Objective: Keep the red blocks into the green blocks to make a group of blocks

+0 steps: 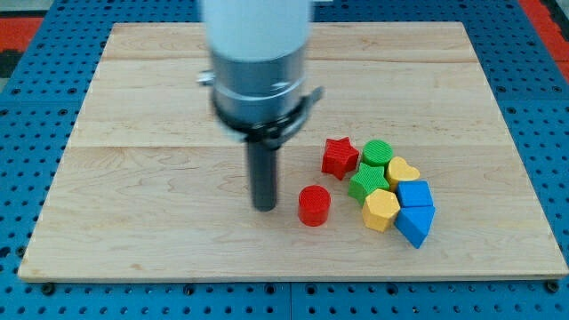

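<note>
The red cylinder (313, 205) stands upright on the table, apart from the cluster, toward the view's left and bottom of it. The red star (339, 156) lies flat at the cluster's upper left, just beside the green cylinder (377, 152) on its right. The green star (368, 181) lies just below both, close against them, to the cylinder's upper right.

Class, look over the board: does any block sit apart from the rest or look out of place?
Only the red cylinder stands alone, below and left of the cluster where the red star touches the green blocks. My tip is just to its left. Nothing looks tipped or damaged.
</note>
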Available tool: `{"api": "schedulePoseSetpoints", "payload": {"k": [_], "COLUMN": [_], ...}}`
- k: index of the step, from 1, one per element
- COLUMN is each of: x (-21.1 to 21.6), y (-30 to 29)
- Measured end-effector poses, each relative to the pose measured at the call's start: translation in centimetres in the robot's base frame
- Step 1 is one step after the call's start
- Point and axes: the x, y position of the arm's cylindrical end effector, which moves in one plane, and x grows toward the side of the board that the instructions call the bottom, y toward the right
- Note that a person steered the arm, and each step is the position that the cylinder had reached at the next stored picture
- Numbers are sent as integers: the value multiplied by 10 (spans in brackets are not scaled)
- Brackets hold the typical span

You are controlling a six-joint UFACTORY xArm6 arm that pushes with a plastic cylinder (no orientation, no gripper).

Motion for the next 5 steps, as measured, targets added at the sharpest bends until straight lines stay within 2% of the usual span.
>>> {"api": "schedulePoseSetpoints", "payload": {"k": [1,2,3,4,5], "x": [40,0,-11,-1,-24], "y": [53,65,72,32,32]}}
